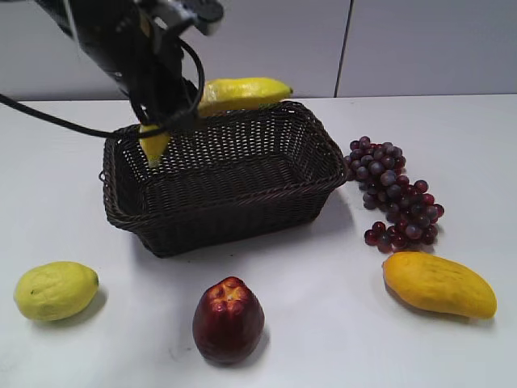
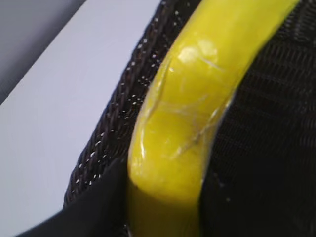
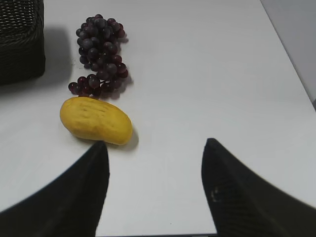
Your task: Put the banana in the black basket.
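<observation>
The left gripper (image 1: 161, 121) is clamped on the banana (image 1: 234, 94), holding it over the far-left part of the black basket (image 1: 222, 182); in the exterior view the dark arm hides most of the grasp, so exactly where along the fruit the fingers bite is hard to tell. One yellow tip hangs down just inside the basket's back-left corner, while the rest of the fruit runs out to the right above the far rim. The left wrist view fills with the curved, glossy yellow skin of the banana (image 2: 197, 113) lying across the braided rim of the basket (image 2: 123, 113), with a dark finger (image 2: 94, 217) low in the frame against the fruit. The right gripper (image 3: 155, 163) hangs over bare table with its jaws spread wide, holding nothing. Just ahead of it and to its left lies the mango (image 3: 95, 120), and beyond that a bunch of dark red grapes (image 3: 101, 54), both beside the basket. Near the front edge of the white table (image 1: 323, 323) sit a lemon (image 1: 55, 289) at the left and a dark red fruit (image 1: 228, 318) in the middle.
</observation>
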Controlling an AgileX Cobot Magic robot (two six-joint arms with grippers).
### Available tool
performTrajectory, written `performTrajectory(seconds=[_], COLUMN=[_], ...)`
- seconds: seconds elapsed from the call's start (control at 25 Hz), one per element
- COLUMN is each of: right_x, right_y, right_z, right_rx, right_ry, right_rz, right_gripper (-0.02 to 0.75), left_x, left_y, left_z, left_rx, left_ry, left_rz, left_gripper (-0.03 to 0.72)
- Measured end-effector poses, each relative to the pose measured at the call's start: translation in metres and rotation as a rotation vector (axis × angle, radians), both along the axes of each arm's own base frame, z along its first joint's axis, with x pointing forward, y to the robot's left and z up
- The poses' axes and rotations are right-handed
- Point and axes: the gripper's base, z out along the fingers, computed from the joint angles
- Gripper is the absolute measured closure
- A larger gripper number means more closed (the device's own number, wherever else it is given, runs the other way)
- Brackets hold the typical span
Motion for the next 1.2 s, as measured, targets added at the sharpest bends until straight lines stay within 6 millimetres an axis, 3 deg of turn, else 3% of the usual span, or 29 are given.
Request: performTrajectory(seconds=[0.28, 0.44, 0.6, 0.72, 0.92, 1.04, 1.2], right_x=[0.0, 0.0, 0.0, 0.0, 0.0, 0.0, 0.0], right_y=[0.0, 0.0, 0.0, 0.0, 0.0, 0.0, 0.0], right_z=[0.0, 0.0, 0.0, 0.0, 0.0, 0.0, 0.0], right_rx=[0.0, 0.0, 0.0, 0.0, 0.0, 0.0, 0.0], right_ry=[0.0, 0.0, 0.0, 0.0, 0.0, 0.0, 0.0], right_rz=[0.0, 0.0, 0.0, 0.0, 0.0, 0.0, 0.0], right_gripper=[0.256, 0.256, 0.256, 0.256, 0.256, 0.256, 0.256], left_x=[0.011, 0.014, 0.015, 0.013, 0.009, 0.007, 0.005], left_y=[-0.009, -0.011, -0.012, -0.011, -0.001, 0.021, 0.068], left_z=[-0.048, -0.058, -0.058, -0.05, -0.017, 0.007, 0.036], left_rx=[0.09, 0.096, 0.087, 0.067, -0.021, -0.053, -0.059], left_ry=[0.077, 0.087, 0.075, 0.064, 0.02, 0.017, 0.043], left_rz=[-0.026, -0.03, -0.032, -0.011, 0.087, 0.186, 0.35], left_gripper=[0.376, 0.358, 0.171, 0.071, 0.048, 0.048, 0.049])
